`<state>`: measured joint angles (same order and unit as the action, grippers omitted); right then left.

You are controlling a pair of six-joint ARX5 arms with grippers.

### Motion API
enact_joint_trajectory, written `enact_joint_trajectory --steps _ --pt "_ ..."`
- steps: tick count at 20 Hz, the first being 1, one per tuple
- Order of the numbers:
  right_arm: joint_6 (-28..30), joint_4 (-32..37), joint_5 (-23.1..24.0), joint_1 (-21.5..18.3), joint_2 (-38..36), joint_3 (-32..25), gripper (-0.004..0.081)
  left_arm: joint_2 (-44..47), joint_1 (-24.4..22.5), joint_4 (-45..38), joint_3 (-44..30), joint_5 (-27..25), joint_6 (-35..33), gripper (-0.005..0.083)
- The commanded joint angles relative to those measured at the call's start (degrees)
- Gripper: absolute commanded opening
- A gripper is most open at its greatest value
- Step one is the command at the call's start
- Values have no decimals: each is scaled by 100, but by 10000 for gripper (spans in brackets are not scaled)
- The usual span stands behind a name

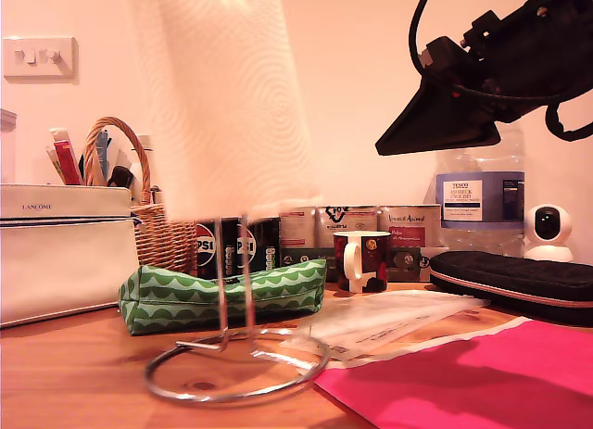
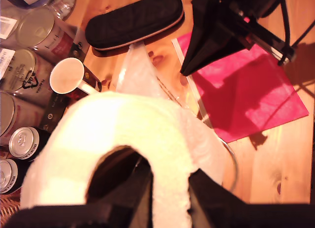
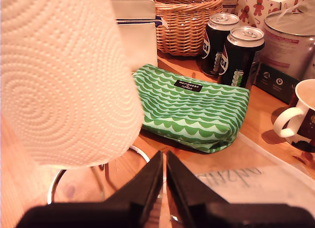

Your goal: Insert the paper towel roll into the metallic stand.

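The first tool (image 2: 170,198) is clamped on the paper towel roll's (image 1: 232,105) wall, one finger down its core, holding it aloft over the metallic stand (image 1: 236,355). The second tool (image 3: 164,188), pinched shut and empty, hovers at the exterior view's right. The upright loop is already in the core; lowering remains.

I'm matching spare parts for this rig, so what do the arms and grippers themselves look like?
Both look matte black. My second gripper has two long wedge fingers tapering to narrow tips. In the exterior view the arm is blocky black, with black cables looping above it. My first gripper shows dark, flat-sided fingers. No markings are visible.
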<state>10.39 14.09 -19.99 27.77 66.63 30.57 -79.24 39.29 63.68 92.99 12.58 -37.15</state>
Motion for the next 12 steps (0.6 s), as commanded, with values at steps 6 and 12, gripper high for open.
enact_joint_trajectory --steps 6,12 --pt "-9 -44 4 -20 -26 -61 -11 -173 20 87 -28 50 -39 -18" --pt "-11 -50 2 -15 -26 -61 -11 -179 20 129 -28 42 -39 175"
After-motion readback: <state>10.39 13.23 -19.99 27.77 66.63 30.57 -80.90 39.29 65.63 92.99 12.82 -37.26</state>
